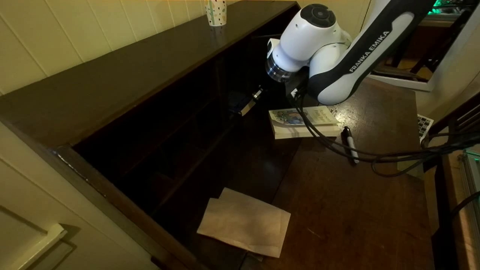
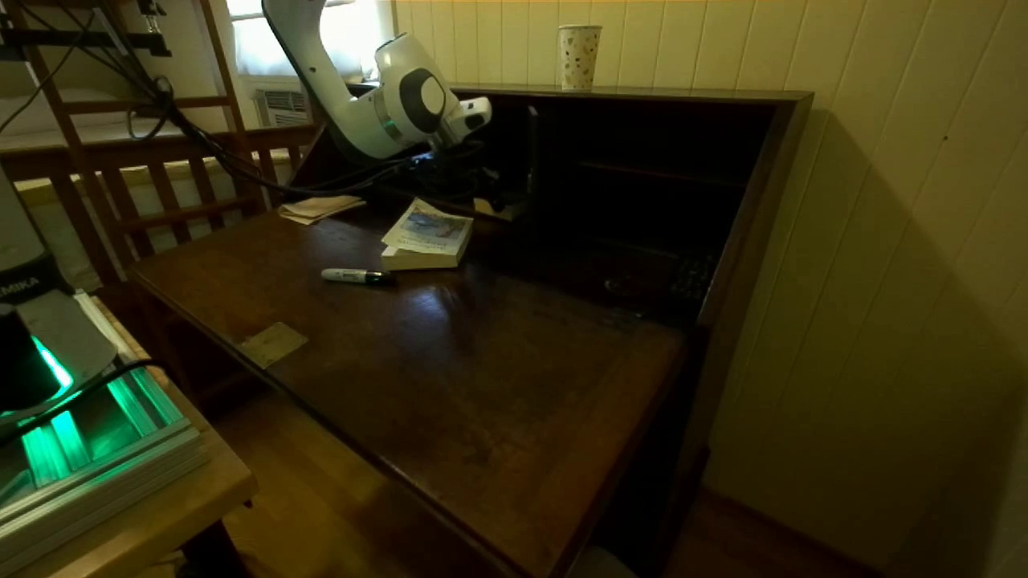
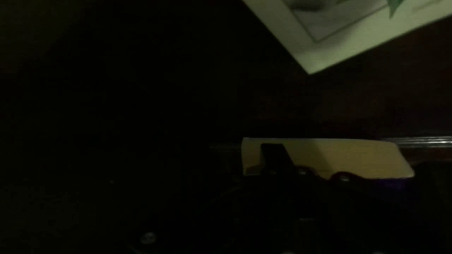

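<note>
Tan-edged book (image 3: 363, 158), or what looks like one from its block of page edges, lies at the front of the dark compartments (image 2: 666, 172) behind the tabletop (image 1: 356, 210). In the wrist view its long axis runs crosswise, left to right, nearly in line with the bright ledge strip (image 3: 427, 142) that shows beyond its right end; that end slants to a rounded lower corner, while the left end is squarer. In an exterior view the same pale band slopes from lower left up to the right, its page face toward the open tabletop. Which way the spine points cannot be told: the cover is lost in shadow apart from a purple trace along the lower edge. The hand (image 3: 277, 153) has its fingers drawn together, narrow, a dark fingertip in front of the book's left part; whether they touch is hard to make out. In both exterior views the hand is mostly swallowed by darkness below the white arm (image 1: 300, 39). Near it on the tabletop lies an illustrated paperback (image 2: 431, 233), cut off at the top of the wrist view.
</note>
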You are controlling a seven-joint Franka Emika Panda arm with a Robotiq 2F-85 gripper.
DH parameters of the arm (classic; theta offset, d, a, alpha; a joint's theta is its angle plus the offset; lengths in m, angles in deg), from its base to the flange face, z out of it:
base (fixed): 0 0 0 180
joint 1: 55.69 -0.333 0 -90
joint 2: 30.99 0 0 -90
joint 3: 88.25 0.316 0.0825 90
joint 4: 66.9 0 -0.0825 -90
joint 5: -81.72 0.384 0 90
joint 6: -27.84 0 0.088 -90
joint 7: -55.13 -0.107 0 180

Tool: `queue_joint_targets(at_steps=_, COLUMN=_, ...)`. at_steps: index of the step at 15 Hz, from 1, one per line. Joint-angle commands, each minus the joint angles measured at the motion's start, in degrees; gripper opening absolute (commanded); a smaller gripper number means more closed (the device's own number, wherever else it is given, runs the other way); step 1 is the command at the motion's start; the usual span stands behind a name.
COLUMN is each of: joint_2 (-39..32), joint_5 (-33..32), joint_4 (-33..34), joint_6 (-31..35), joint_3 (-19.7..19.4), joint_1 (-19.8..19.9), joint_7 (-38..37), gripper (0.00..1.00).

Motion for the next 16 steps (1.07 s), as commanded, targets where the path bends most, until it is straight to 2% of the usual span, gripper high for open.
queue_joint_targets(at_steps=1, joint_2=-3.57, joint_5=0.1, joint_4=4.95, joint_6=1.67, joint_3=-1.04, joint_1=-0.65, joint_7=0.08, gripper=0.0)
queue_joint_targets(at_steps=8, joint_2=-5.33, joint_5=0.33, joint_4=8.5, joint_6=-0.23, joint_3=0.0, joint_1=-0.74, joint_7=-0.15, gripper=0.0)
queue_joint_targets(at_steps=12, joint_2=0.25, joint_5=-0.4, joint_4=4.86, joint_6=-4.88, joint_3=-1.56, joint_1=-4.17, joint_7=-0.34, gripper=0.0)
queue_joint_targets(at_steps=13, joint_2=1.79, joint_5=-0.72, joint_4=3.83, joint_6=-6.47, joint_3=-3.01, joint_1=-6.13, joint_7=-0.73, gripper=0.0)
queue_joint_targets(at_steps=16, joint_2=8.21, joint_5=-0.33, joint_4=-0.37, joint_6=-13.92, joint_3=-0.52, joint_1=-6.81, joint_7=0.9, gripper=0.0)
